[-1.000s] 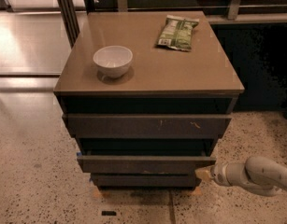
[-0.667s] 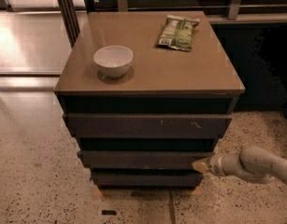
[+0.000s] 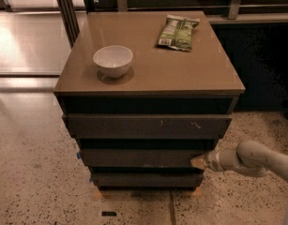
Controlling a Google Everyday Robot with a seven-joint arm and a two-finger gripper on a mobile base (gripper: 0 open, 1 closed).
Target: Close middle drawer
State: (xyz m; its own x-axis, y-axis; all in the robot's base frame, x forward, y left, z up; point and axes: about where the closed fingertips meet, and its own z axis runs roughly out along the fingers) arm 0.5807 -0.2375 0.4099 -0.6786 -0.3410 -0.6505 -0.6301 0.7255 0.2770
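Observation:
The middle drawer (image 3: 141, 157) is a dark grey-brown plain front, second of three fronts on the cabinet. It sits nearly flush, set back under the top drawer (image 3: 148, 125), which bears pale scratch marks. The narrow bottom drawer (image 3: 146, 178) lies below it. My gripper (image 3: 198, 161) comes in from the right on a pale arm (image 3: 256, 159) and its tip touches the right end of the middle drawer's front.
On the brown cabinet top (image 3: 190, 74) stand a white bowl (image 3: 113, 60) at the left and a green snack bag (image 3: 177, 32) at the back right. Speckled floor (image 3: 35, 182) surrounds the cabinet. A dark metal post (image 3: 66, 8) stands behind left.
The middle drawer has slid inward from a pulled-out position. My gripper has moved inward against its right end.

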